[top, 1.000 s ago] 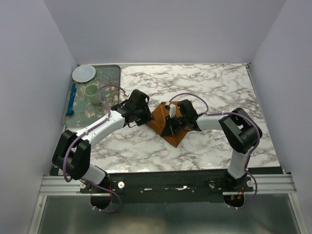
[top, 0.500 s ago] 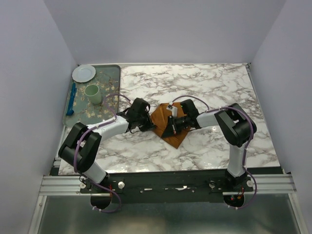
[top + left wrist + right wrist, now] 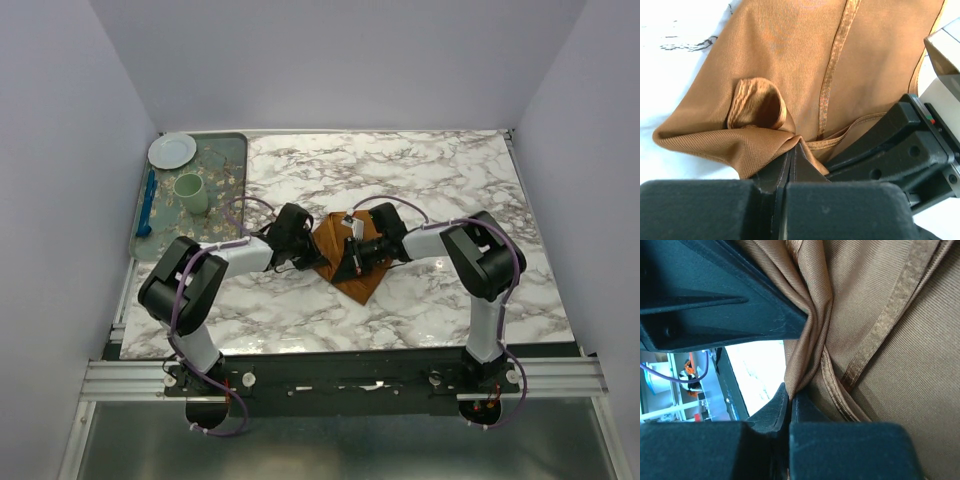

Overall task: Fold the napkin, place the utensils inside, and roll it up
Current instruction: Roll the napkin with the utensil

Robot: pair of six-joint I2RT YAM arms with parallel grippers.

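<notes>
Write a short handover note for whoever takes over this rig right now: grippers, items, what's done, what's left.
Grippers: the left gripper is shut on a pinched fold of the napkin; the right gripper is shut on another fold close by.
Items: the napkin lies mid marble table, between both arms. No fork in view.
Done: folding looks under way.
Left: finish the fold, put the fork inside, roll up.

The counter (image 3: pixel 440 170) is a white slab with grey marble veining. A greenish patterned tray (image 3: pixel 228 165) lies flat on its far-left corner. The rust-orange napkin (image 3: pixel 362 282) lies on the bare marble to the right of the tray and nearer the front edge, near the tray but apart from it. It is bunched into a rough diamond with one fold curled up.
</notes>
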